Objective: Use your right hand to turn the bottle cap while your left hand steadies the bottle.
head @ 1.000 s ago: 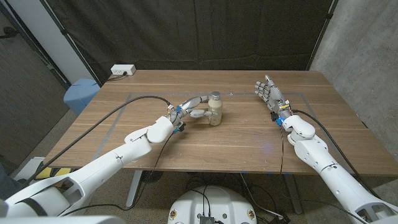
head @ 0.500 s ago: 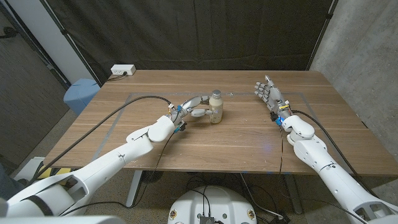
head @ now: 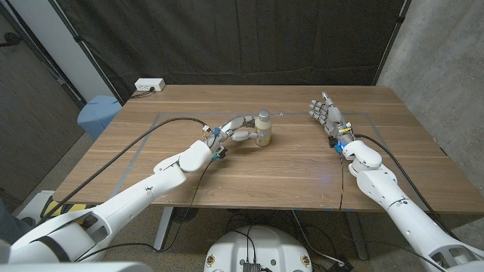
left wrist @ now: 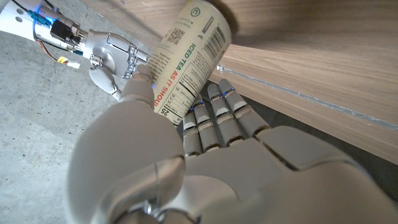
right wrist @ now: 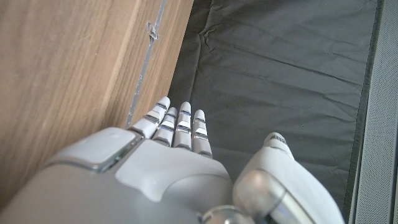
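My left hand [head: 231, 130] wraps its fingers around the bottle [head: 262, 128] in the middle of the table [head: 302, 162]. My right hand [head: 327, 113] waits spread and holding nothing, well apart on the right. If I reach over too fast, I might bump the bottle and tip it.

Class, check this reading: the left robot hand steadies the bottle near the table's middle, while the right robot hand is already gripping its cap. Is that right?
Not quite. The left robot hand does hold the bottle, but the right robot hand is not on the cap. In the head view it stands open, fingers spread, well apart from the bottle toward the table's right side.
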{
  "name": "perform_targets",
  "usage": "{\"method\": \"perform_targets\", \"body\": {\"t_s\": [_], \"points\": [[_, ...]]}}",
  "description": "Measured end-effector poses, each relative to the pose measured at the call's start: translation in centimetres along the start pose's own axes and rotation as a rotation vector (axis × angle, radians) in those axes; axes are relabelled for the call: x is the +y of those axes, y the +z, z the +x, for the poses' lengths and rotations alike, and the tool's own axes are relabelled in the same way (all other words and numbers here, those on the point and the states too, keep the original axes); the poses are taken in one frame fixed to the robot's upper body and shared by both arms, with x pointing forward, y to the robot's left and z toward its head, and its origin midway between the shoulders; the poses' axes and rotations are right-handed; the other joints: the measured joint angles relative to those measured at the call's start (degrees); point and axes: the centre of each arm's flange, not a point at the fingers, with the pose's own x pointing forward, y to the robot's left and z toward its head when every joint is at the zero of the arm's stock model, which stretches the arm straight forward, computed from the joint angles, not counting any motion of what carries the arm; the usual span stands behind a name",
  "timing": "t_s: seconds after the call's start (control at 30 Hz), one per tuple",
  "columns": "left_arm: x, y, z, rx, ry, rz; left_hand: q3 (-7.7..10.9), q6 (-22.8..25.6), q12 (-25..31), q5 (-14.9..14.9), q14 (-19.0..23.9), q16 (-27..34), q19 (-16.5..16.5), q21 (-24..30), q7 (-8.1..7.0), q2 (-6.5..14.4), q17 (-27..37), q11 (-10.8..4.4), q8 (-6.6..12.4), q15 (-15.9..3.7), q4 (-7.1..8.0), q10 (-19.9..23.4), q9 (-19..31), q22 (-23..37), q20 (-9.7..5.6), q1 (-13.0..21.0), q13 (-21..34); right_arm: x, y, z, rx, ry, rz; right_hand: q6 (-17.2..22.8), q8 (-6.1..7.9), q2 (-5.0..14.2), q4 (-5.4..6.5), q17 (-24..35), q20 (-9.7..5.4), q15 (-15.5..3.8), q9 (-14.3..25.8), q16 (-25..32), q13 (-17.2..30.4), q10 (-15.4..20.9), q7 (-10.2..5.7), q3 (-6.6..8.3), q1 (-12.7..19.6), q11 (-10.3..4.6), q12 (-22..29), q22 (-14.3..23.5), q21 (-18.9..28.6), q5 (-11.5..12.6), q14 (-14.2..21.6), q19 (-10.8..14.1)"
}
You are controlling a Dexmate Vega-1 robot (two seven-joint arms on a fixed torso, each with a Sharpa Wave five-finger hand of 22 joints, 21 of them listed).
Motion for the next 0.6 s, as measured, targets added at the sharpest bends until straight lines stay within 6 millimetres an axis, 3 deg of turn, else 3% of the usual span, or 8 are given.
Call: {"method": "perform_targets", "body": {"t_s": [0.43,0.6], "points": [[0.46,-0.21,-0.35,-0.007,0.030,-0.048,0.30,2.67,0.39,-0.85,2.61,0.00,1.23,0.40,-0.19,0.38,0.00,-0.51,0.67,-0.09,-0.16,2.53,-0.05,0.01,-0.01,1.57,-0.04,0.33,0.06,-0.10,-0.004,-0.002,-0.002,0.00,0.00,0.00,0.00,-0.01,0.01,-0.30,0.00,0.00,0.00,0.14,0.00,0.00,0.00,-0.14,0.00,0.00,0.02,0.00,0.31,0.01],[0.79,-0.14,-0.66,-0.007,0.044,-0.057,0.55,2.79,0.35,-0.86,2.88,0.00,1.84,0.40,-0.29,0.61,-0.01,-0.41,0.67,-0.23,-0.40,3.02,-0.02,0.01,-0.01,1.80,-0.03,0.57,0.42,-0.33,-0.014,0.000,-0.019,0.00,0.00,0.25,-0.04,-0.09,0.40,-0.62,0.00,0.25,0.00,0.62,0.00,-0.02,0.25,-0.62,0.45,0.00,0.10,0.00,1.24,1.87]]}}
